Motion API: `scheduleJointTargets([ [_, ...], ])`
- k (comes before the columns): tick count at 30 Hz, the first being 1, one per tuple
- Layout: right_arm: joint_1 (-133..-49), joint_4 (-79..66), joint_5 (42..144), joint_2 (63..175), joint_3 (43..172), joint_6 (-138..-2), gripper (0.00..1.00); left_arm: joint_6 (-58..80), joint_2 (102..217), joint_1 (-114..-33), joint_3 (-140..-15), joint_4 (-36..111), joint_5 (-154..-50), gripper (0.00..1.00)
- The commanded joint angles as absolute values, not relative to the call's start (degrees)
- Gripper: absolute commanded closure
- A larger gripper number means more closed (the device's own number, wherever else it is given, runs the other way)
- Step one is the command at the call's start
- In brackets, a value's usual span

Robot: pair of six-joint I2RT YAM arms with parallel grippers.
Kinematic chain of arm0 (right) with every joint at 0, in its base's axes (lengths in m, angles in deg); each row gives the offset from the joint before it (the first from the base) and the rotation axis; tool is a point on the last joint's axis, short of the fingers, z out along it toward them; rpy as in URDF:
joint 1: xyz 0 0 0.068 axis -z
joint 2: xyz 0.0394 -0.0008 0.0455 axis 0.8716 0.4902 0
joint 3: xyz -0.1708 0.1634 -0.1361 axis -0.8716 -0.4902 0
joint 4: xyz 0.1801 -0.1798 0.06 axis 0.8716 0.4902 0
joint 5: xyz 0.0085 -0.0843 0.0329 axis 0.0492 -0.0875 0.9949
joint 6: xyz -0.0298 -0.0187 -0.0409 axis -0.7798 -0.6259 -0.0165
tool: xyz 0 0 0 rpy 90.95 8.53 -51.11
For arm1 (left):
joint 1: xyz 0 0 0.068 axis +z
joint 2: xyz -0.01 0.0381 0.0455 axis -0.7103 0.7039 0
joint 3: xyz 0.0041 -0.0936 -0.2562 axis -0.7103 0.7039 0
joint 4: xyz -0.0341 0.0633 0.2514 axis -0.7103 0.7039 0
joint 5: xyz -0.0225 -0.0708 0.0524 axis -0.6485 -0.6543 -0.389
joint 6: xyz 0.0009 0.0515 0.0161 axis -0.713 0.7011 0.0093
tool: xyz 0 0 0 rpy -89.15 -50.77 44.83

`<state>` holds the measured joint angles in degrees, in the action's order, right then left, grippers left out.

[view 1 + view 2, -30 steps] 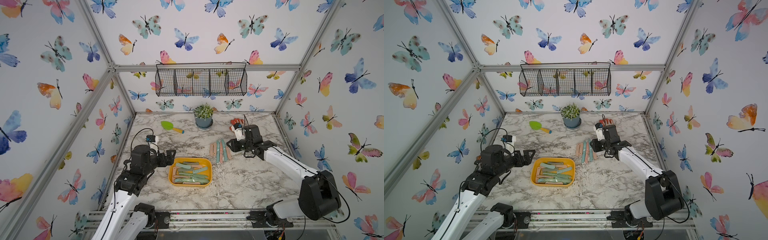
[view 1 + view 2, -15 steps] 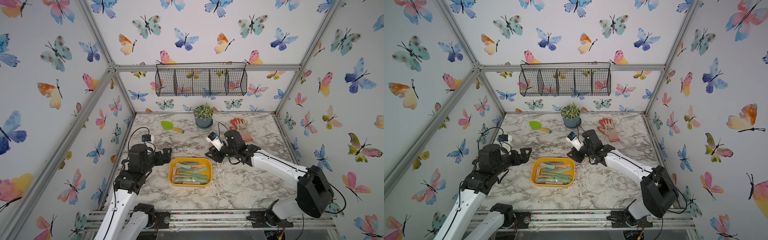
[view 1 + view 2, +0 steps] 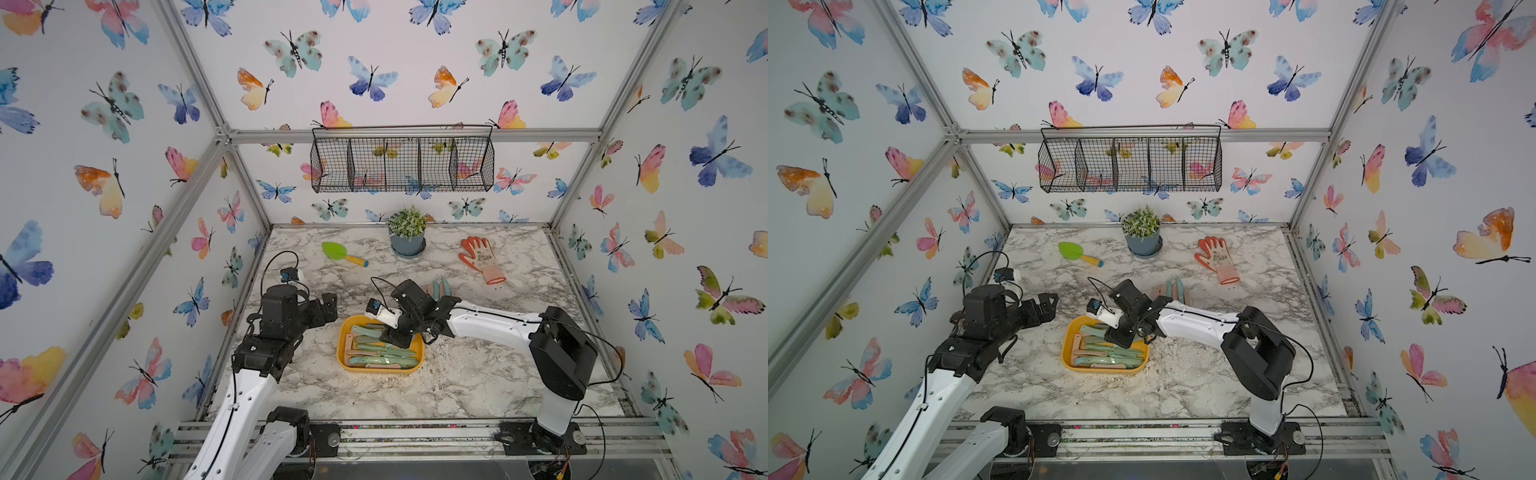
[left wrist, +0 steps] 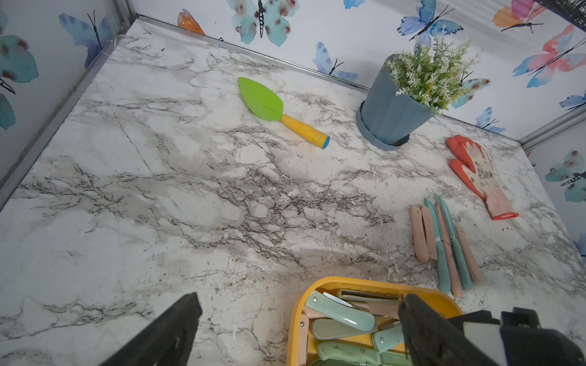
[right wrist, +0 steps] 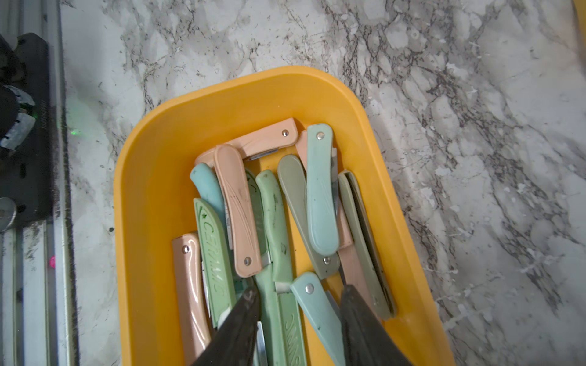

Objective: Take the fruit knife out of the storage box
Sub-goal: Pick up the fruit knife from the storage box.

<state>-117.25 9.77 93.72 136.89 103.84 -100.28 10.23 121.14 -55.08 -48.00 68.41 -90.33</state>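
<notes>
Many fruit knives [image 5: 237, 215] lie heaped in the yellow storage box [image 5: 152, 190] on the marble surface [image 5: 475, 126]. We read "CERAMIC" on a green sheath [image 5: 214, 263]. Our right claw [image 5: 299, 304] hangs spread over the heap, straddling two knives. Our left claw [image 4: 299, 299], also spread, hovers empty near the box.

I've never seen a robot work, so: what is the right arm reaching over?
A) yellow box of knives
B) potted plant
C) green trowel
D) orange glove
A: on the right arm, the jaws stand open above the knives in the storage box.
</notes>
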Motion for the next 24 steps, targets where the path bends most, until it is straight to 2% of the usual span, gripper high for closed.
scheduleJointTargets([
  [1, -118.36, 12.20, 90.71, 139.19, 106.86, -100.30, 0.55, 9.69, 119.80, -54.84, -49.24, 67.97, -86.70, 0.01],
  [24, -121.38, 17.39, 86.01, 152.73, 120.13, -97.45, 0.56, 9.51, 118.17, -54.75, -48.70, 67.42, -87.05, 0.02],
])
